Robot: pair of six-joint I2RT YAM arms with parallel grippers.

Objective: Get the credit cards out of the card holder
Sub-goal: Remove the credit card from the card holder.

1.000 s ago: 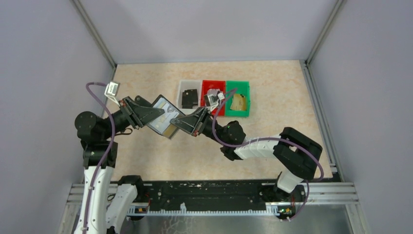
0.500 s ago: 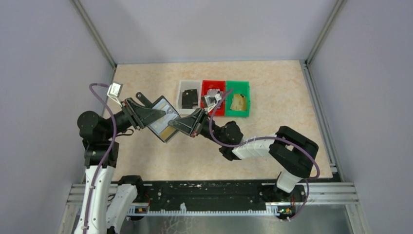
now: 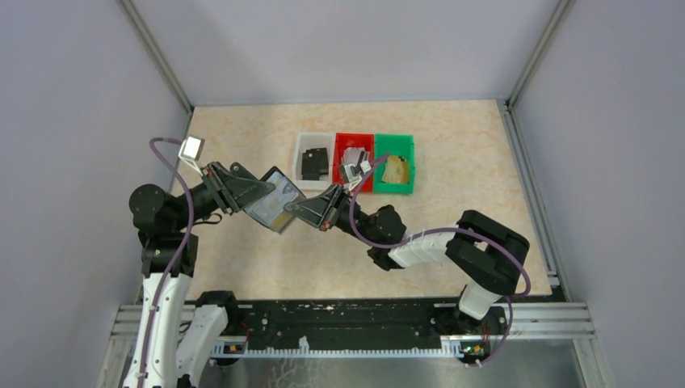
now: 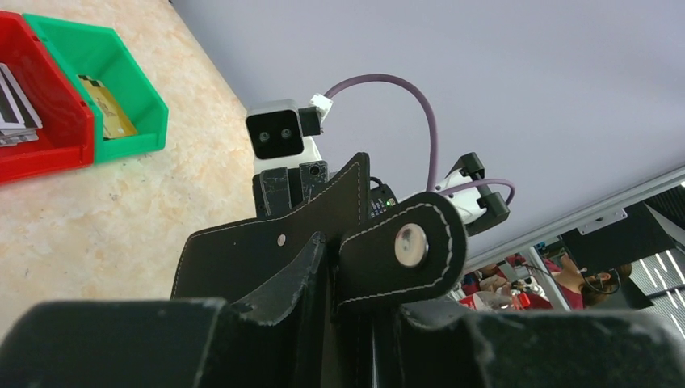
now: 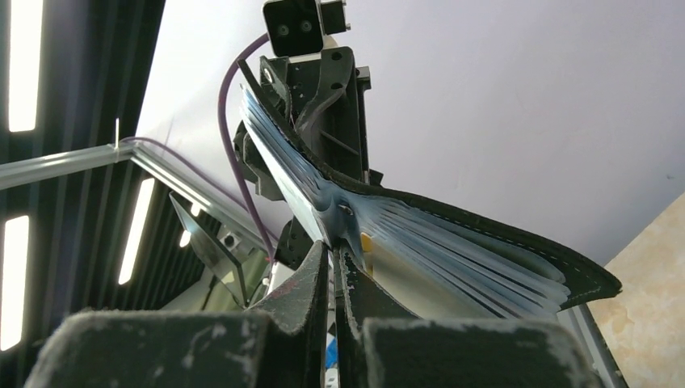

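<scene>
As before, card holder (image 3: 275, 200) aloft.

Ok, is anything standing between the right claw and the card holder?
Nothing visible. The right claw is closed right at the pale inner panels of the card holder, which the left claw holds open above the table. Whether it pinches anything there, I cannot tell.

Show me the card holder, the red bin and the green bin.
card holder (image 3: 271, 199), top view, on its pale open inner panel.
red bin (image 3: 354, 137), top view, on its far rim.
green bin (image 3: 394, 138), top view, on its far rim.
</scene>
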